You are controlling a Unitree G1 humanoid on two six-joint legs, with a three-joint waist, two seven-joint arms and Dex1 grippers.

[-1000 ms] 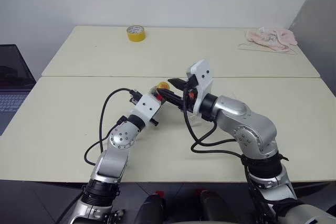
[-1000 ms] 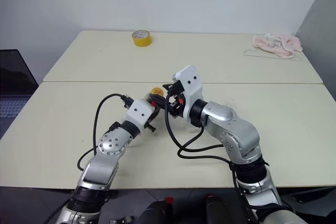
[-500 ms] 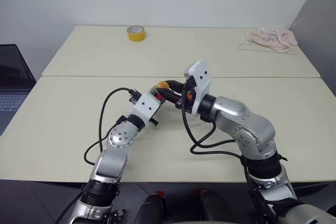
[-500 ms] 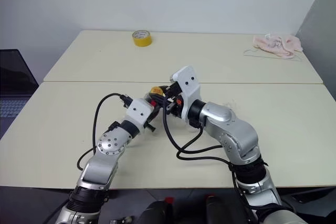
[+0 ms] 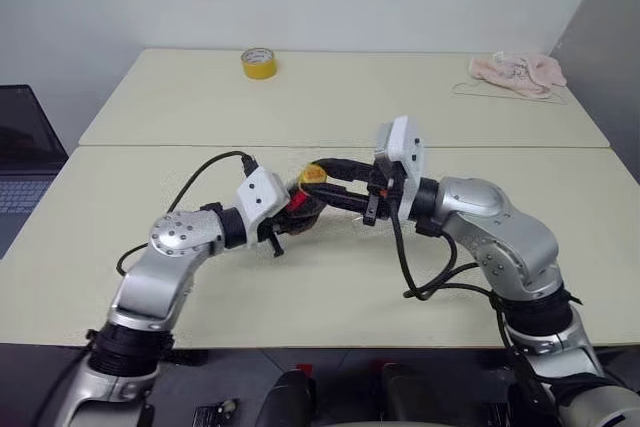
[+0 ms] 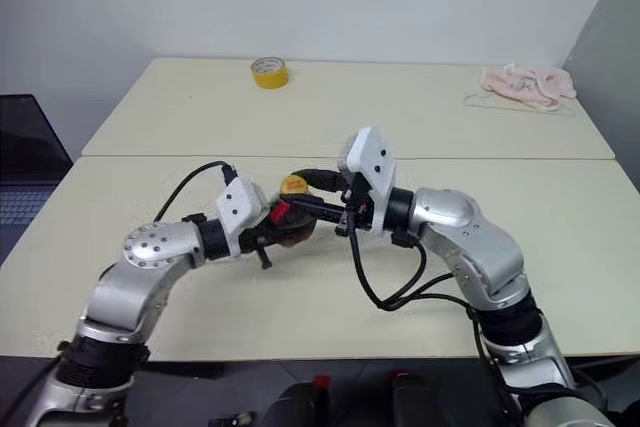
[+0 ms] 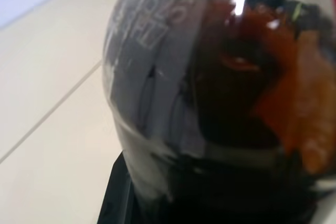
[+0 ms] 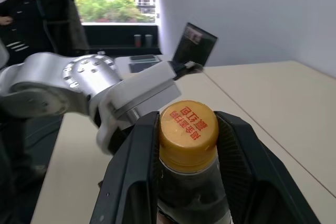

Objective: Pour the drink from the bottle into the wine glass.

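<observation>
Left eye view: bottle (image 5: 305, 202) mid-table (image 5: 120, 247), edges distant.

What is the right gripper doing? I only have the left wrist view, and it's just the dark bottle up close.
Observer: The right gripper has its two fingers against either side of the yellow cap.
Operator: So the cap is on?
Observer: Yes, it sits screwed onto the neck of the bottle.
Operator: What holds the bottle itself?
Observer: The left gripper, closed around its belly, with the bottle roughly upright over the near table.
</observation>
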